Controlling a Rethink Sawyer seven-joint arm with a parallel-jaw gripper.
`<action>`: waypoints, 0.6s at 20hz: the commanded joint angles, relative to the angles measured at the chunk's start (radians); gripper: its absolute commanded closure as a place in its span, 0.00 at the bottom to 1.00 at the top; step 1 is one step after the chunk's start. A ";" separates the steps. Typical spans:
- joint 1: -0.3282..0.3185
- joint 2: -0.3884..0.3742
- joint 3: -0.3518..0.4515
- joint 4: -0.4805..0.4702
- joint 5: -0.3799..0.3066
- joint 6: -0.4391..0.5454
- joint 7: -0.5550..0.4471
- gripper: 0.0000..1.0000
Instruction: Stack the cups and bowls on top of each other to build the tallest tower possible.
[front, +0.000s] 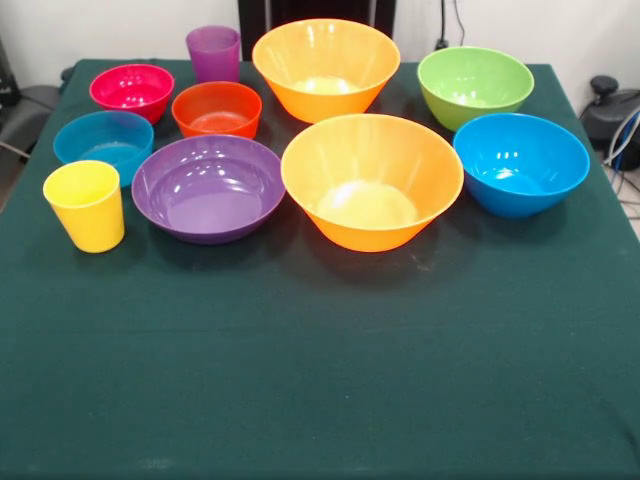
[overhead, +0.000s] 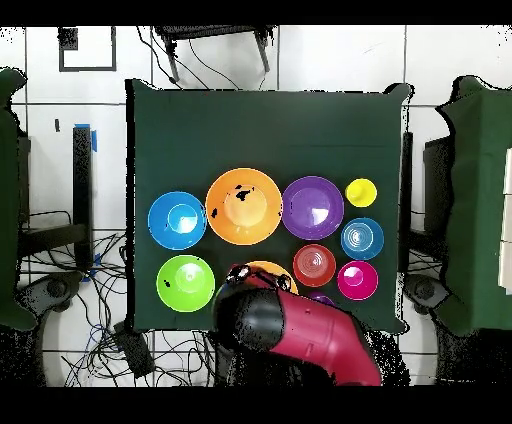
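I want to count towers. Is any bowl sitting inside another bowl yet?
No, every bowl, like the purple bowl, sits alone on the table.

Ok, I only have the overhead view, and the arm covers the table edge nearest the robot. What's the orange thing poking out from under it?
Observer: In the front view it's a second large orange bowl, upright and empty, with nothing nested in it.
Operator: And the purple sliver beside it?
Observer: That's the purple cup, mouth up on the cloth, between that bowl and the pink-red bowl.
Operator: Is the yellow one at the corner mouth up too?
Observer: Yes, the yellow cup stands mouth up and tapers to a narrower base.
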 joint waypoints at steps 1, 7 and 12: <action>-0.100 0.171 0.102 -0.099 -0.129 -0.116 -0.055 0.00; -0.230 0.239 0.172 -0.173 -0.194 -0.136 -0.122 0.00; -0.319 0.294 0.233 -0.215 -0.253 -0.143 -0.147 0.00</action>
